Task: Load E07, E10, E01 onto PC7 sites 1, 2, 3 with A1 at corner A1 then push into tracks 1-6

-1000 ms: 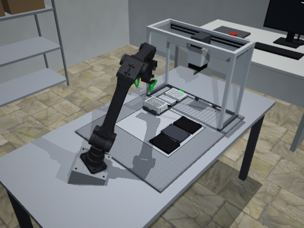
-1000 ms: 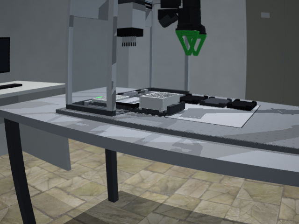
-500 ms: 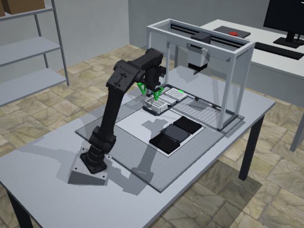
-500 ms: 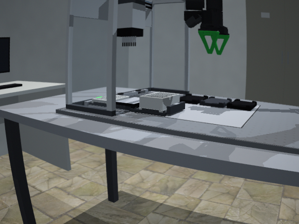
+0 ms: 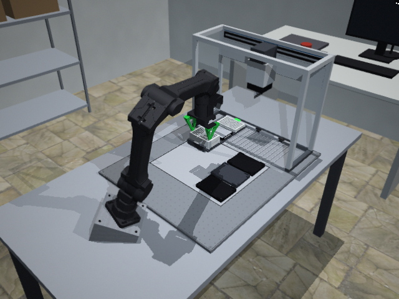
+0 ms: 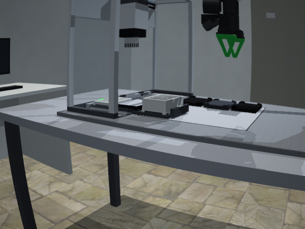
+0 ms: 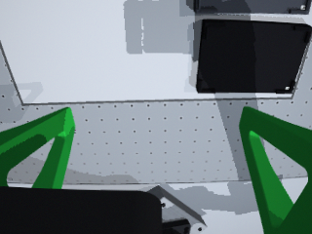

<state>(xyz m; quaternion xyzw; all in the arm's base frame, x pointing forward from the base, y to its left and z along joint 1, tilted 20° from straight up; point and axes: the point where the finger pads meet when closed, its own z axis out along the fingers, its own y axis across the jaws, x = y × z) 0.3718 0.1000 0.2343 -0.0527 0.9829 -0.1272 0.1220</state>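
The dark carrier PC7 (image 5: 216,133) lies in the leftmost tracks of the rails (image 5: 257,144). Its handle end (image 6: 178,110) juts onto the white apron (image 5: 186,161). The deep-well block (image 5: 204,136) sits on the site by the handle and also shows in the side view (image 6: 161,102). A flat plate (image 5: 223,131) follows, then a white well plate (image 5: 230,123). A green light (image 5: 237,119) glows at the carrier's far end. The three plate nests (image 5: 230,174) are empty. My gripper (image 6: 230,47) is open and empty. It hangs high over the apron's front edge, beside the nearest nest (image 7: 250,55).
The instrument's white frame (image 5: 264,58) with its pipetting head (image 5: 259,75) stands over the rails. My arm's base (image 5: 124,212) is bolted at the table's near left. A second desk with a monitor (image 5: 376,28) stands behind.
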